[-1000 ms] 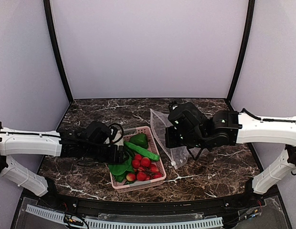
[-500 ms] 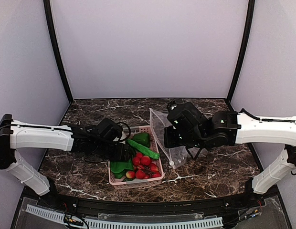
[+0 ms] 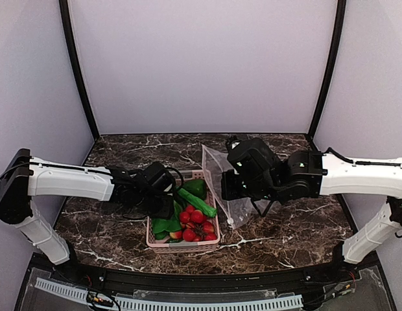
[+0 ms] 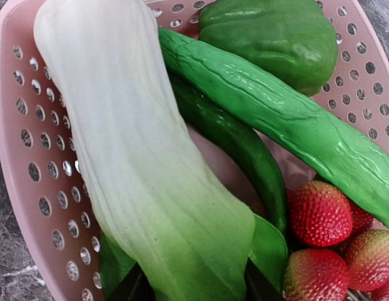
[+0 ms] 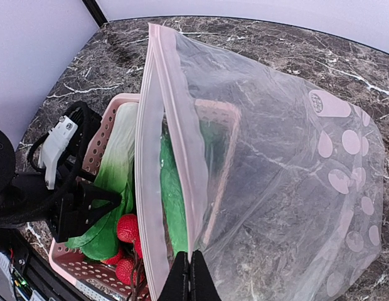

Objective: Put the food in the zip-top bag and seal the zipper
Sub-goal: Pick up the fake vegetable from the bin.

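Since a second ago the left arm has moved the left gripper (image 3: 163, 202) only slightly, keeping it over the left part of the basket. Its jaws have narrowed from wide apart and now bracket the leafy end of the bok choy (image 4: 138, 144). Only slivers of the fingers show at the bottom of the left wrist view, so the pinch looks made but I cannot say it is firm. The right arm has barely moved. The right gripper (image 5: 190, 276) stays clamped on the mouth edge of the zip-top bag (image 5: 276, 157), holding it up just right of the pink basket (image 3: 185, 245). I judge the first pick is starting, with no food in the bag yet.

The bag is clear and floppy, printed with pale ovals, its body sagging onto the table. The bok choy lies lengthwise in the basket, white stalk shading to green leaf. Beside it lie the cucumber-like pieces (image 4: 276, 116), the green pepper (image 4: 270, 34) at the far end, and strawberries (image 4: 320, 213). The zipper (image 5: 177, 150) is a pale pink strip, its two sides parted, so the mouth gapes toward the basket.
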You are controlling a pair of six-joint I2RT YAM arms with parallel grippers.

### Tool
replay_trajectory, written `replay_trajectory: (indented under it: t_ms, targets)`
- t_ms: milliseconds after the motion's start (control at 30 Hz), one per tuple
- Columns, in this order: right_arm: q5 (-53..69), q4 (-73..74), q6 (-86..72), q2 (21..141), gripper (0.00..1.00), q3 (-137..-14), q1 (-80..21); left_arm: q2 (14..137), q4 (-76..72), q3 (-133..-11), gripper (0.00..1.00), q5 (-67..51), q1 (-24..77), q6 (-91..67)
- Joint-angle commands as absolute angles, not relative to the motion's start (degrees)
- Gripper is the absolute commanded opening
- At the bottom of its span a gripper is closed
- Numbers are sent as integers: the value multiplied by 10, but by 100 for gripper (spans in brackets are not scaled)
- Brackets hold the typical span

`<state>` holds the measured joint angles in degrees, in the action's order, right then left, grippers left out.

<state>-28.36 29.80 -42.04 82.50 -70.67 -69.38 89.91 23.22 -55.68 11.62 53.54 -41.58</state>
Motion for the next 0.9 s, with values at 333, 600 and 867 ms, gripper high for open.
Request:
replay_trajectory:
  t_ms: [333,600,867]
  targets:
    - [-290,279,-412,806,0,-695,-698,883,296,-547,13,132,536,-423]
    - [-292,279,-412,803,0,-692,-698,782,291,-538,1,129,536,-431]
    - [-292,277,-410,798,0,-693,-691,677,302,-527,1,114,536,-404]
